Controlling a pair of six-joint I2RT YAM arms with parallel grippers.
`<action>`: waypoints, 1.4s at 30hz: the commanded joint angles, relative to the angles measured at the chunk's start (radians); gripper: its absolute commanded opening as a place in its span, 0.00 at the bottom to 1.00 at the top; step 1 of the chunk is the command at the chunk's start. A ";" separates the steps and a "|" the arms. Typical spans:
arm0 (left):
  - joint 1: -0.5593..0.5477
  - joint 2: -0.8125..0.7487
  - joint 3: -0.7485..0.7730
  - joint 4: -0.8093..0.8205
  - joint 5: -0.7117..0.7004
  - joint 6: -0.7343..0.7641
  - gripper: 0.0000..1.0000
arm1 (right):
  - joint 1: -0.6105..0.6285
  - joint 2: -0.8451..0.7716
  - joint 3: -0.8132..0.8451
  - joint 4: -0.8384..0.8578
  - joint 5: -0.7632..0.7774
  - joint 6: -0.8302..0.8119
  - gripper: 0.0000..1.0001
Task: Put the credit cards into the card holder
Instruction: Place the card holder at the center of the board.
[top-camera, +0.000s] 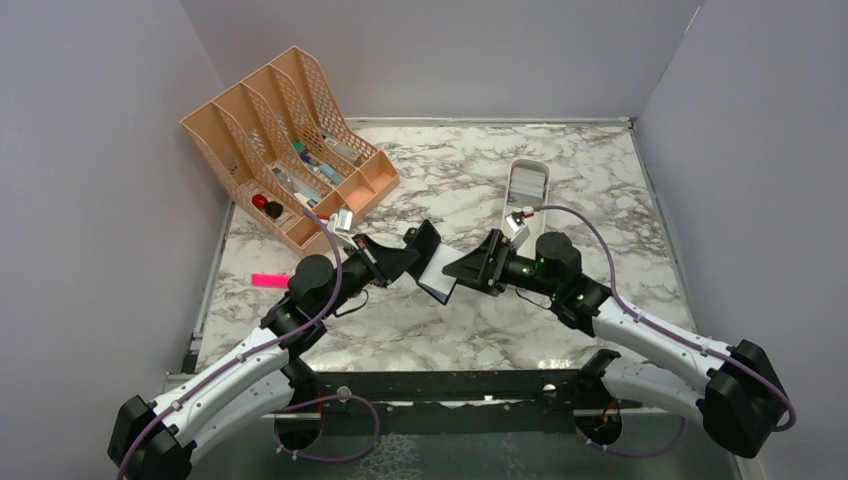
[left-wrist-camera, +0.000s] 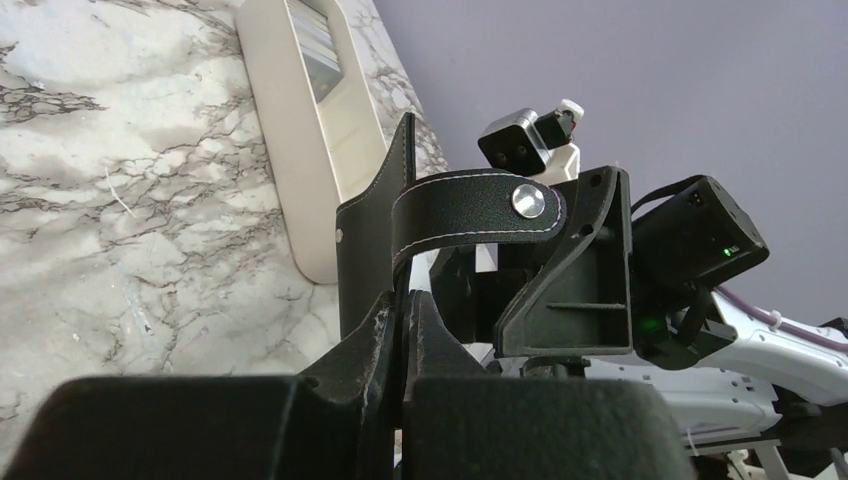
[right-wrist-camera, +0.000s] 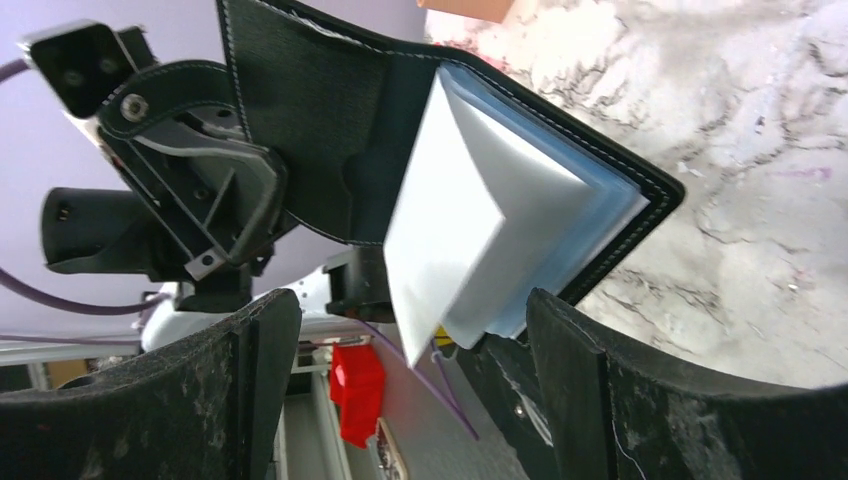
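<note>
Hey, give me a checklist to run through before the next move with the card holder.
1. Hold: left gripper clamped on the card holder: ok.
2. Opening: card holder spread, clear sleeves facing the right gripper: ok.
3. Free hand: right gripper open, gripping nothing: ok.
4. Supply: credit cards lying in the cream tray: ok.
5. A card already in a sleeve: cannot tell.

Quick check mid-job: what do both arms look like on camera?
Left arm and right arm match: white link shells, black joints and scuffed black jaws. A purple cable runs along each. A green light glows on the right wrist.
</note>
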 joint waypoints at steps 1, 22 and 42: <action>-0.004 -0.001 -0.008 0.069 -0.010 -0.050 0.00 | 0.008 0.029 0.003 0.139 -0.032 0.065 0.88; -0.004 0.004 0.015 0.096 -0.035 -0.049 0.00 | 0.011 0.051 -0.036 0.226 -0.001 0.160 0.90; -0.004 0.031 -0.065 0.144 -0.011 -0.112 0.00 | 0.031 0.125 -0.041 0.435 -0.020 0.140 0.86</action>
